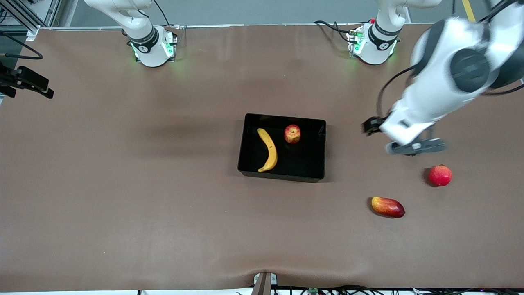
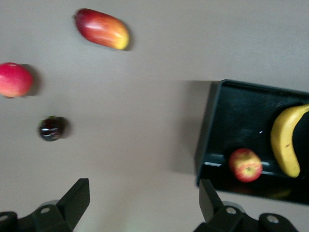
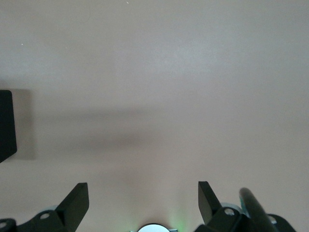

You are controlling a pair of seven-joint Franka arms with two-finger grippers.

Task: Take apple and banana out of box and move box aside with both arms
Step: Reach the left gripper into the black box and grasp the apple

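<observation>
Hovering over bare desk (image 1: 123, 205): left pincer (image 2: 145, 203) wide, empty, nearest apple (image 1: 292, 134) in box (image 1: 315, 174); banana (image 1: 268, 150) lengthwise; right pincer (image 3: 143, 200) wide, waiting.

Bright, even overhead light casts soft shadows on the brown matte table (image 1: 123, 205); the white left robot arm (image 1: 446, 82) looks motion-blurred.

apple (image 1: 292, 134) beside banana (image 1: 268, 150) in box (image 1: 282, 175)

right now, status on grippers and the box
Left gripper open, over bare table toward the left arm's end. Right gripper open, empty, waiting. Apple and banana in box. Nothing blocking.
</observation>
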